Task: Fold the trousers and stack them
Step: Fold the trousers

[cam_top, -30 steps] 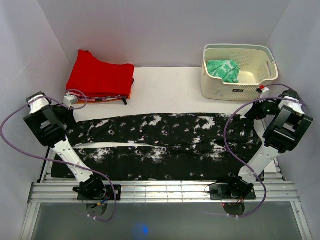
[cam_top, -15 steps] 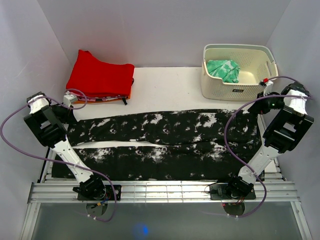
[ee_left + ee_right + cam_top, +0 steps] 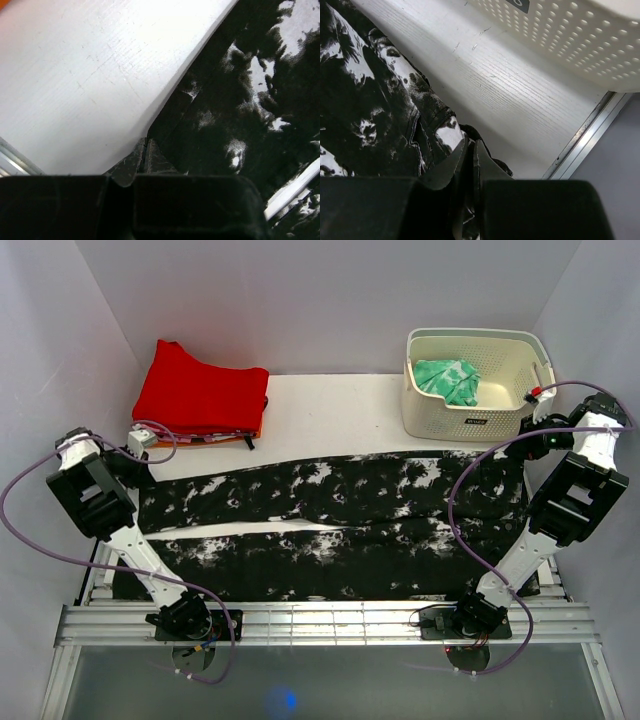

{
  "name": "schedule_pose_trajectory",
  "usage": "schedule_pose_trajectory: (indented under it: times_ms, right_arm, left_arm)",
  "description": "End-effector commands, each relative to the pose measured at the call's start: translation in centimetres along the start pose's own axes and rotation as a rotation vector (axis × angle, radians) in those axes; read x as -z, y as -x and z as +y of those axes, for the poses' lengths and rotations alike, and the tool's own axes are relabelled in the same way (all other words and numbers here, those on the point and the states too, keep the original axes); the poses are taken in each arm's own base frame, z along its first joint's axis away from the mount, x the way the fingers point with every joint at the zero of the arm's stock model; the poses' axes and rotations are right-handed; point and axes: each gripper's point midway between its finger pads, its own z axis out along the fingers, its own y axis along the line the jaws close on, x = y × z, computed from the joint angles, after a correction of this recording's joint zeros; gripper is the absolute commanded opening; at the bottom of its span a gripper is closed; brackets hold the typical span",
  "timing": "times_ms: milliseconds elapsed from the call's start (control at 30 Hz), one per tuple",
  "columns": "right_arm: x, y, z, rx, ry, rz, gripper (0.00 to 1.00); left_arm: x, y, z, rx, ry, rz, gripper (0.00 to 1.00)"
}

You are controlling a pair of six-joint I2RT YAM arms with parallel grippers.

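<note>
Left gripper (image 3: 145, 156) and right gripper (image 3: 470, 152) each pinch shut on one end of the trousers (image 3: 330, 530), stretching them for folding.

The label (image 3: 470, 422) on the basket (image 3: 430, 405) is too small to read.

- The overhead view is lit brightly and evenly; shadows are kept soft.
- In wrist views, near edges are blurred; the trousers (image 3: 220, 165) are underexposed.

The black-and-white left arm (image 3: 95, 498) and right arm (image 3: 572, 502) lean outward, elbows raised. The black two-finger left gripper (image 3: 145, 156) and right gripper (image 3: 470, 152) are pinched closed.
</note>
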Motion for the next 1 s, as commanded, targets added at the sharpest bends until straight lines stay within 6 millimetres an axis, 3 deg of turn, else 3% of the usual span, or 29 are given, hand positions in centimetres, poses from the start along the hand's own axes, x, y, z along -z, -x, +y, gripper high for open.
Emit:
schedule_pose_trajectory:
  times_ms: [0,233,367,433,567,667,733,767,800,833,900,933,967]
  right_arm:
    - [0.7,0.5,-1.2,0.053,-0.036,-0.011,0.08]
    - [2.3,2.6,-0.6,0.118,-0.05,-0.043,0.08]
    - [4.2,4.0,0.6,0.187,-0.057,-0.044,0.08]
    - [5.1,4.3,1.1,0.237,-0.068,-0.038,0.08]
    - [7.9,5.0,3.2,0.34,-0.103,-0.039,0.08]
    - [9.2,3.7,5.6,0.406,-0.094,-0.008,0.08]
    - [9.2,0.9,7.2,0.394,-0.061,0.042,0.08]
    - [9.9,0.6,8.0,0.459,-0.077,0.054,0.08]
    - [10.0,-0.6,8.3,0.473,-0.08,0.089,0.08]
    - [9.6,-3.0,9.1,0.45,-0.055,0.118,0.08]
    - [10.3,-5.2,9.9,0.525,-0.063,0.181,0.08]
    - [10.7,-6.7,10.1,0.521,-0.065,0.206,0.08]
    - [10.5,-8.6,11.1,0.514,-0.049,0.228,0.08]
  left_arm:
    - [4.0,4.2,1.5,-0.16,0.152,-0.079,0.0]
    - [6.6,8.4,3.4,-0.148,0.219,-0.182,0.0]
    - [7.8,9.6,2.2,-0.146,0.209,-0.218,0.0]
    - [9.4,10.3,1.4,-0.168,0.235,-0.238,0.0]
    - [11.3,9.9,-1.1,-0.177,0.242,-0.27,0.0]
    - [13.3,8.9,-3.2,-0.211,0.266,-0.264,0.0]
    - [13.5,6.6,-5.1,-0.171,0.253,-0.26,0.0]
    - [13.6,5.9,-5.8,-0.208,0.254,-0.247,0.0]
    - [13.4,4.8,-7.3,-0.205,0.245,-0.239,0.0]
    - [13.8,3.1,-8.3,-0.182,0.243,-0.214,0.0]
    - [14.4,1.4,-9.8,-0.238,0.27,-0.176,0.0]
    - [14.3,-1.0,-11.0,-0.182,0.263,-0.161,0.0]
    - [14.3,-2.1,-11.7,-0.177,0.258,-0.149,0.0]
